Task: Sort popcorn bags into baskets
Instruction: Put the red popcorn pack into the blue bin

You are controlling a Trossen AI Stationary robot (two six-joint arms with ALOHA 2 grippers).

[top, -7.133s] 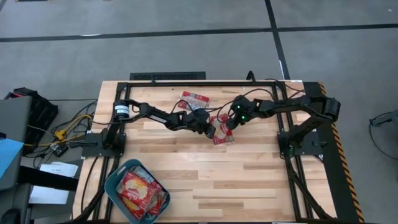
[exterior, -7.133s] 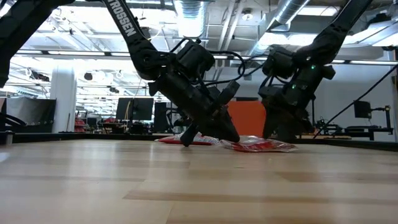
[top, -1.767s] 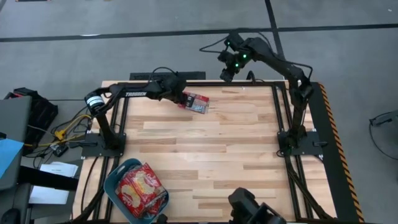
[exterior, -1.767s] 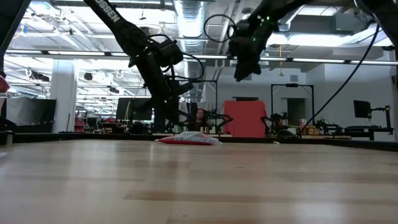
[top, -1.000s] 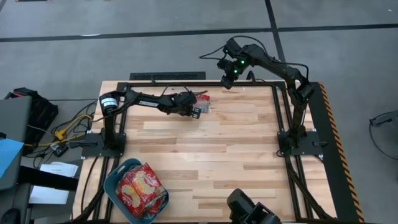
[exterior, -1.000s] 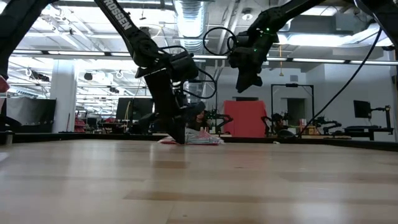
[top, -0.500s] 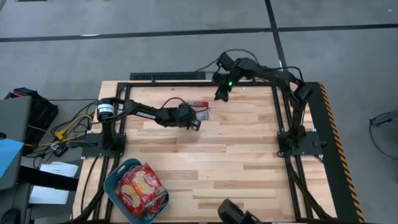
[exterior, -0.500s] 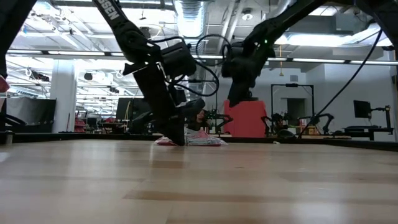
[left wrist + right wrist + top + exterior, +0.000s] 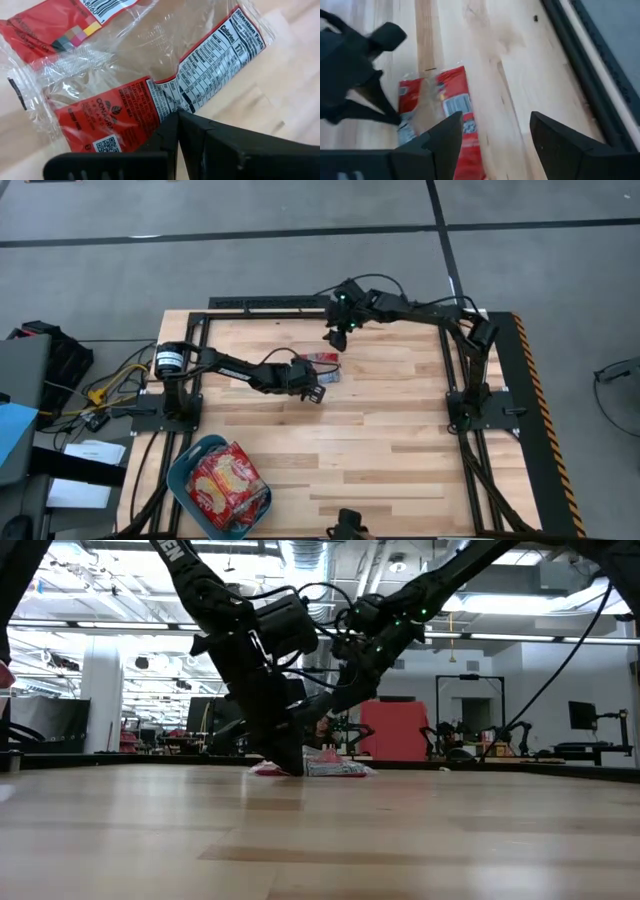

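Observation:
One popcorn bag (image 9: 328, 364) lies flat on the wooden table at the far middle, its printed back up; the left wrist view shows it (image 9: 125, 75) close up. My left gripper (image 9: 316, 388) is shut and low at the bag's near edge. My right gripper (image 9: 333, 338) hovers open above the bag's far side, pointing down at a slant; its wrist view shows the bag (image 9: 442, 110) ahead of its spread fingers (image 9: 451, 131). The teal basket (image 9: 185, 470) stands at the near left corner, with several red bags (image 9: 225, 485) inside. My left gripper sets its shut fingertips (image 9: 177, 117) on the bag's near edge by the nutrition label (image 9: 172, 106). The fingers come down at a slant from the table's left and near side. The bag lies flat on the table under them.
A black frame (image 9: 270, 303) runs along the table's far edge and both sides. Bare wood (image 9: 380, 440) fills the table's middle and near right. In the low view the left arm is in front of the bag (image 9: 338, 768) and the right arm is above it.
My left gripper has gone toward the table's right and near edges and come down onto the bag, which has slid a little toward the near edge. My right gripper has come down from beyond the far edge, toward the table's left and the bag, and has tipped.

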